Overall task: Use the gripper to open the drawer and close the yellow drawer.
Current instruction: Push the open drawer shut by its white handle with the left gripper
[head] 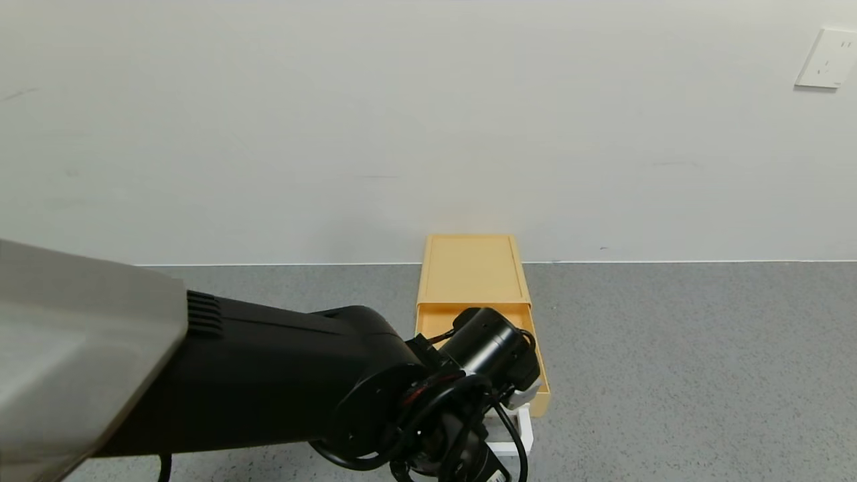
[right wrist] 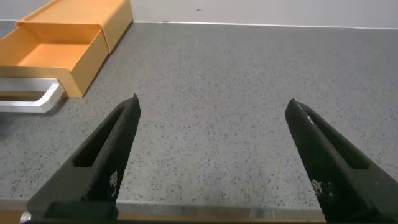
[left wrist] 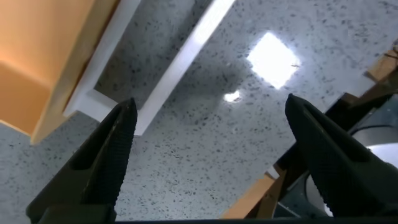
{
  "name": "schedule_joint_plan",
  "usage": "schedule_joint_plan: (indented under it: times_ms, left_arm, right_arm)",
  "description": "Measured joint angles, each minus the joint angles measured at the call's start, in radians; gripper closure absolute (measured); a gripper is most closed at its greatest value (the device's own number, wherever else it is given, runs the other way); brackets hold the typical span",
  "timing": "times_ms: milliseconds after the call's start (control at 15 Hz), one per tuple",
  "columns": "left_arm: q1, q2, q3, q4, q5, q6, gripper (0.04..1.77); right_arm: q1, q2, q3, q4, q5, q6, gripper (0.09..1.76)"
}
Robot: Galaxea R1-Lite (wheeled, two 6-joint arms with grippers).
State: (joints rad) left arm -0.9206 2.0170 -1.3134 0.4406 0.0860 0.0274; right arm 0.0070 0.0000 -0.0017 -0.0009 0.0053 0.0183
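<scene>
The yellow drawer [head: 541,381] stands pulled out of its flat yellow case [head: 473,268] at the back of the grey table, its white loop handle [head: 524,428] toward me. My left arm's wrist [head: 492,348] hangs over the open tray and hides most of it. In the left wrist view my left gripper [left wrist: 211,102] is open and empty just above the table, one finger [left wrist: 115,143] beside the handle's corner [left wrist: 143,112], with the drawer front [left wrist: 43,56] behind it. My right gripper [right wrist: 213,101] is open and empty well above the table, to the right of the drawer [right wrist: 56,53], out of the head view.
The white wall runs right behind the case, with a socket [head: 829,59] at upper right. Grey tabletop [head: 669,368] stretches to the right of the drawer. Wooden frame parts [left wrist: 261,199] show past the table's edge in the left wrist view.
</scene>
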Motion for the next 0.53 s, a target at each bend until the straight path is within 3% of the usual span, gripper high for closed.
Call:
schedule_joint_plan:
  times_ms: [133, 533]
  left_arm:
    - [-0.009, 0.02, -0.008, 0.0, 0.028, -0.04, 0.09]
    - [-0.026, 0.064, -0.028, 0.003, 0.032, -0.139, 0.09]
  right_arm:
    - [0.0, 0.0, 0.0, 0.0, 0.001, 0.0, 0.14]
    - [0.0, 0.0, 0.0, 0.0, 0.0, 0.0, 0.14]
